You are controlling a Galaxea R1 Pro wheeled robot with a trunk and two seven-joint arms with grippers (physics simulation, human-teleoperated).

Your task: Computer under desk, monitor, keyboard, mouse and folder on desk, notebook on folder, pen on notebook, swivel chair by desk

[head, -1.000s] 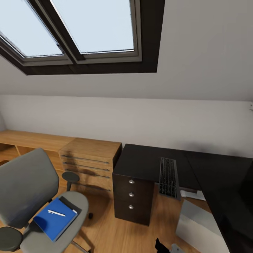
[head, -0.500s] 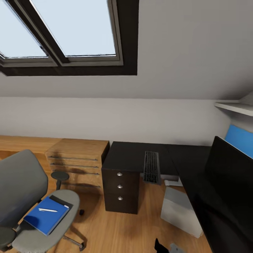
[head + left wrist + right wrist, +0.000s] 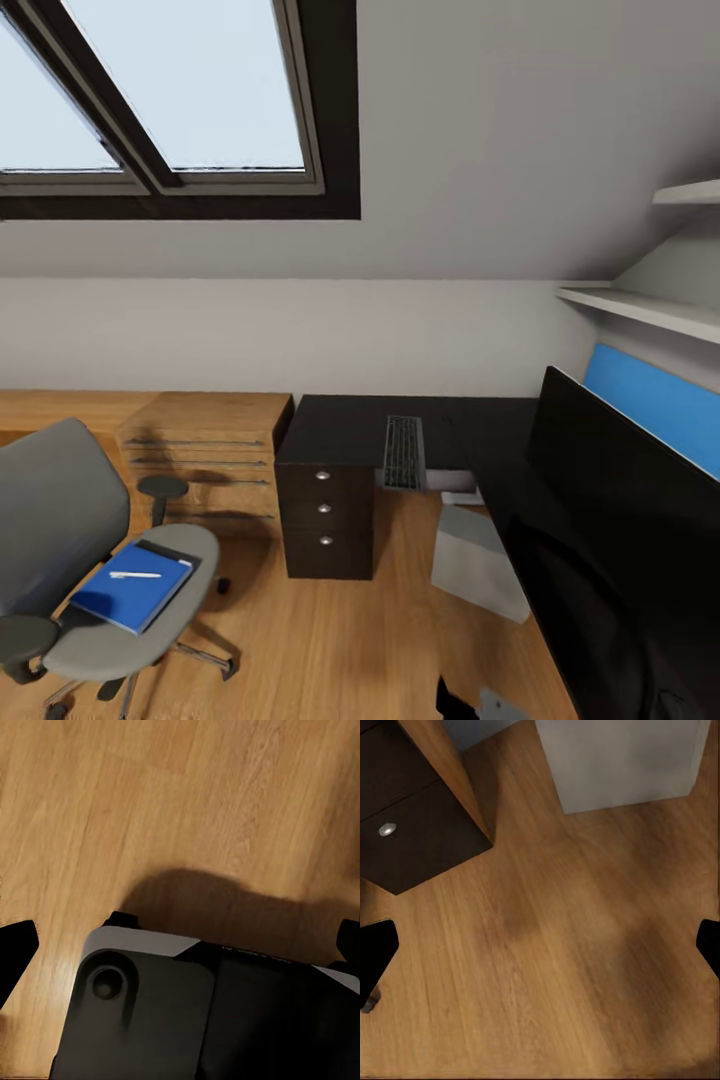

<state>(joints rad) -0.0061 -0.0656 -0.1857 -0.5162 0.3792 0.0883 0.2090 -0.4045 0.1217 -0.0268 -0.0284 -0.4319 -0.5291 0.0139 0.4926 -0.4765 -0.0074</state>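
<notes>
The swivel chair [image 3: 55,520] stands at the left on the wooden floor. The blue notebook [image 3: 128,595] lies on its seat with the pen [image 3: 134,575] on top, and a corner of the grey folder [image 3: 168,552] shows beneath. The keyboard [image 3: 403,452] rests on the black desk [image 3: 335,432]. At the right, on the same desk, stands the monitor [image 3: 615,490]. The computer [image 3: 478,562] sits on the floor under the desk. The mouse is out of view. My left gripper [image 3: 184,943] and right gripper [image 3: 541,949] both hang open over the floor, holding nothing.
A light wooden dresser [image 3: 205,450] adjoins the desk's drawer unit [image 3: 325,520]. White shelves [image 3: 640,308] and a blue panel [image 3: 655,400] are on the right wall, above and behind the monitor. A skylight fills the sloped ceiling. My own base [image 3: 150,1012] shows under the left gripper.
The whole head view has swung to the right: chair, dresser and desk sit further left and smaller, and the monitor and shelves have come into view. The things themselves have not moved.
</notes>
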